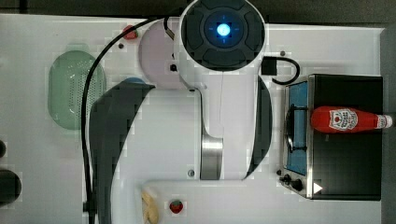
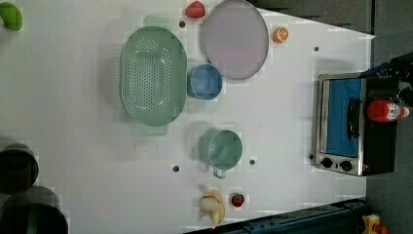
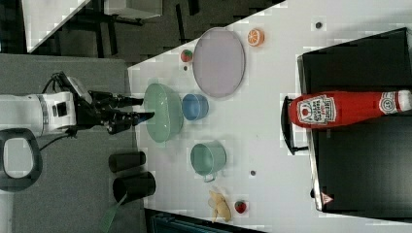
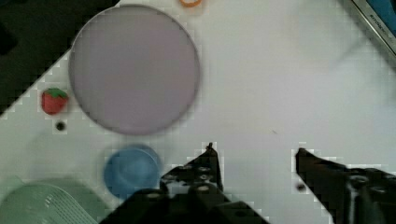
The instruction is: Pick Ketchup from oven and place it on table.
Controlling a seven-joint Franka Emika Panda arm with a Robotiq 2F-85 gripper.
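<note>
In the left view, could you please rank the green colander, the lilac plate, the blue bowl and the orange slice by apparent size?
1. Green colander
2. Lilac plate
3. Blue bowl
4. Orange slice

The white table (image 2: 292, 204) carries an oven (image 2: 347, 124) at one end, set near that edge, door facing inward. Mid-table lie a green colander (image 2: 153, 75), a blue bowl (image 2: 204, 81) touching it, a lilac plate (image 2: 235, 39) just beside the bowl, and a green mug (image 2: 222, 149). Along one long edge sit a strawberry (image 2: 195, 9) and an orange half (image 2: 280, 34); along the opposite edge, a banana (image 2: 213, 205) beside another strawberry (image 2: 237, 200). A green fruit (image 2: 10, 16) lies at a far corner.
</note>
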